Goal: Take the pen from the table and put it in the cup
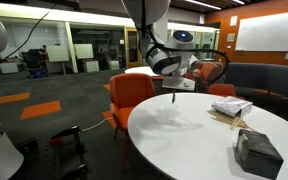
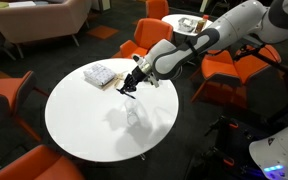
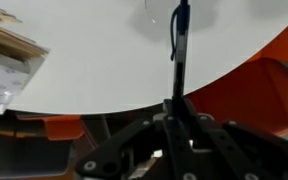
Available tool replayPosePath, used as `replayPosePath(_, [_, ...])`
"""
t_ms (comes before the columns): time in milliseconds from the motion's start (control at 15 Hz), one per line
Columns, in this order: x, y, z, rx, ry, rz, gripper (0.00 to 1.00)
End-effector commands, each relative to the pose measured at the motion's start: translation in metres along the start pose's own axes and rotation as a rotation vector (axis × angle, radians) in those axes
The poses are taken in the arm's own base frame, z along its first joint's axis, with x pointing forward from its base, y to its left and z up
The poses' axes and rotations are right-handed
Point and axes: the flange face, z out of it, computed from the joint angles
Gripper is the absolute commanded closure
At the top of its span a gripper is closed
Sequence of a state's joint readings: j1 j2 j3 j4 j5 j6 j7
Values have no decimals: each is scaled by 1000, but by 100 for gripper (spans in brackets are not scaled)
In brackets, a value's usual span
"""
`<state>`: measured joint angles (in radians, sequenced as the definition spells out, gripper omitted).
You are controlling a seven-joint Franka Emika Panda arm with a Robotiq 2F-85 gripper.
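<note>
Holds pen [image 3: 177,50] pinched by one end in the narrowed end effector [image 3: 174,105], hanging over the worktop [image 3: 94,70] near the cup [image 3: 160,12]. Likely light, stiff, slick; best gripped firmly mid-barrel.

Even overhead light is brightening the white tabletop [image 2: 79,115], casting soft shadows [image 2: 124,118]. The wrist view's claw [image 3: 174,100] is appearing dark and blurred.
</note>
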<state>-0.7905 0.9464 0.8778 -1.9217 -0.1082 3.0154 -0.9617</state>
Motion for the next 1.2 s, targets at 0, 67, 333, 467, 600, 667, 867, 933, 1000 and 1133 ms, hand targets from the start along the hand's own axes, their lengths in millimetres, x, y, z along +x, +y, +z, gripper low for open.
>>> replayPosePath(0, [-8, -7, -4, 60, 117, -147, 99])
replayPosePath(67, [-10, -9, -3, 75, 148, -181, 99])
replayPosePath(333, [-21, -16, 3, 146, 260, -317, 99])
replayPosePath(467, [-27, -18, 6, 192, 315, -374, 99])
replayPosePath(600, [-32, -20, 8, 252, 363, -425, 99])
replayPosePath(667, [-34, -22, 9, 285, 386, -448, 99])
replayPosePath(867, [-40, -20, 9, 316, 360, -459, 99])
replayPosePath(933, [-40, -18, 8, 306, 346, -451, 99])
replayPosePath(1000, [-39, -16, 7, 302, 345, -441, 99])
replayPosePath(1133, [-40, -13, 8, 296, 333, -428, 99])
